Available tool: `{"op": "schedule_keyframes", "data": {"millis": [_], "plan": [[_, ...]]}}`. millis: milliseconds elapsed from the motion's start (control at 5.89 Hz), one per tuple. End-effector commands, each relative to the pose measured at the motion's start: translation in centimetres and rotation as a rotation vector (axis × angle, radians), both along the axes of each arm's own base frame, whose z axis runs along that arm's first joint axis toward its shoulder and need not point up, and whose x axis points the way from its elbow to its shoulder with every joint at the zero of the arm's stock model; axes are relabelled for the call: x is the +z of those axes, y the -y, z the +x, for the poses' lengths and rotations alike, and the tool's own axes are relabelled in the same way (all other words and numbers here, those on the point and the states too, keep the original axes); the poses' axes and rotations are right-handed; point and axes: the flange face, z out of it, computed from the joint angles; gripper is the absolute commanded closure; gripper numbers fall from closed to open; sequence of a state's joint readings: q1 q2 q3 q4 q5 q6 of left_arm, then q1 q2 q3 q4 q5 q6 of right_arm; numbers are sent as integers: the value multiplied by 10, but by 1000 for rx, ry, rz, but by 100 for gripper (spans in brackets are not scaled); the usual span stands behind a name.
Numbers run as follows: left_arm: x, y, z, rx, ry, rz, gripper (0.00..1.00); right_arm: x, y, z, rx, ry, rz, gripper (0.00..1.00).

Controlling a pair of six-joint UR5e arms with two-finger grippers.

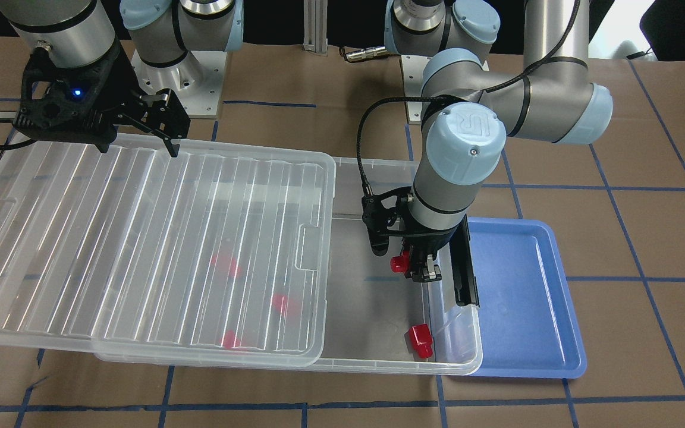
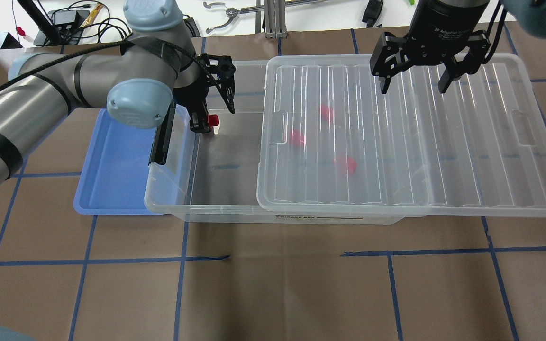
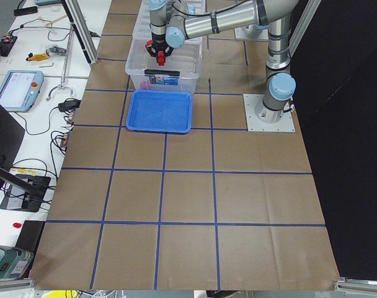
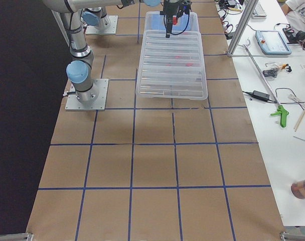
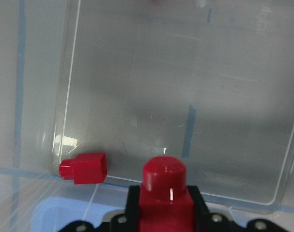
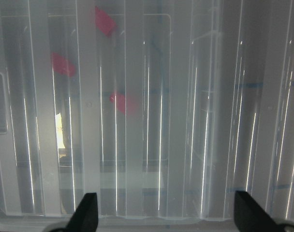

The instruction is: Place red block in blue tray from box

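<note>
Red block [image 1: 400, 261]: pinched in left gripper [image 1: 420, 267], above the box [image 1: 464, 356] edge beside the blue tray [image 1: 521, 297]. Tray holds no block; carry-over and release remain. Right gripper [image 2: 414, 84]: spread, over the lid [image 1: 140, 238].

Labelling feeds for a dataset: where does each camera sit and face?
Front-facing: across the table, facing the robot; both arms, left tool gripping a red block.
Overhead: behind the robot, looking down; both arms, box, blue tray.
Exterior left: table's end, left arm nearer.
Exterior right: opposite end, right arm nearer.
Left wrist: looks into the box past its tool.
Right wrist: looks onto the lid; open right tool.
Shared: front-facing and left wrist show the held block.
</note>
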State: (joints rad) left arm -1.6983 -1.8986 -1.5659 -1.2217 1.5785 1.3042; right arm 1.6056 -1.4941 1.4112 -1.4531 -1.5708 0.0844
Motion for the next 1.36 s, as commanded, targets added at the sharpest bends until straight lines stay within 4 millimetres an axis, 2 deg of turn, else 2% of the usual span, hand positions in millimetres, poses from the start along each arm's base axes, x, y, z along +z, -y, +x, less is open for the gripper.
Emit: {"op": "schedule_keyframes", "data": {"millis": [0, 339, 509, 679, 848, 1018, 1188], "plan": [[32, 5, 10, 11, 4, 21, 86, 4, 2, -3, -7, 2, -13, 0], [52, -10, 28, 10, -4, -5, 86, 4, 8, -20, -36, -1, -21, 0], [74, -16, 54, -36, -5, -40, 86, 4, 13, -42, -42, -2, -24, 0], [83, -23, 109, -47, 4, -29, 86, 3, 20, -86, -30, -1, -22, 0], [62, -41, 166, -29, -6, 15, 86, 1, 24, -136, -35, -4, -18, 0], [43, -58, 195, -29, -9, 43, 86, -2, 23, -192, -35, -32, -2, 0], [19, -54, 203, -50, -5, 25, 85, -15, 23, -249, -53, -56, 39, 0]]}}
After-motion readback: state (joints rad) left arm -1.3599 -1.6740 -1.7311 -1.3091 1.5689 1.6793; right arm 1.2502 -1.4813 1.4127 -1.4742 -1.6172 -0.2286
